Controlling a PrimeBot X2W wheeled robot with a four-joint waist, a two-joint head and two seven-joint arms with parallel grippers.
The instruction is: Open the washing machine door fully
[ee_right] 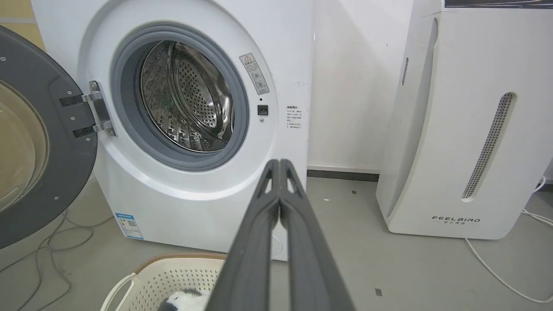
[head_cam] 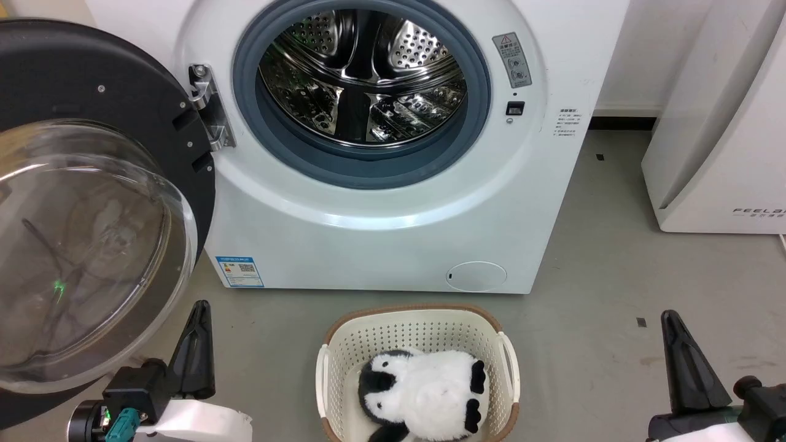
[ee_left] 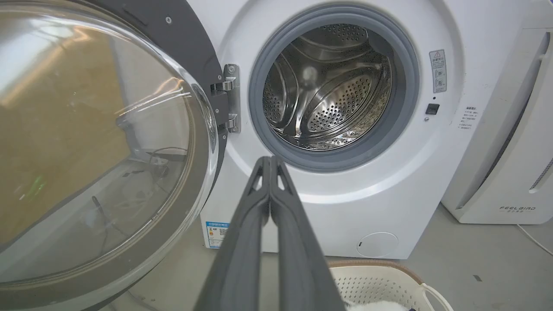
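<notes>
Head view: washing machine door (head_cam: 92, 202) stands wide open, left of the washing machine (head_cam: 381, 245), on its hinge (head_cam: 209, 107). Left gripper (head_cam: 199, 310) is just below it, right gripper (head_cam: 672, 319) well apart.

Left wrist: fingers (ee_left: 242, 242) pressed together, empty.

Right wrist: fingers (ee_right: 255, 246) likewise clenched on nothing.

Door prob. stiff, heavy-ish. Glass bowl (head_cam: 80, 245) looks slick, so you'd push the matte rim (head_cam: 73, 73) away from the hinge.
</notes>
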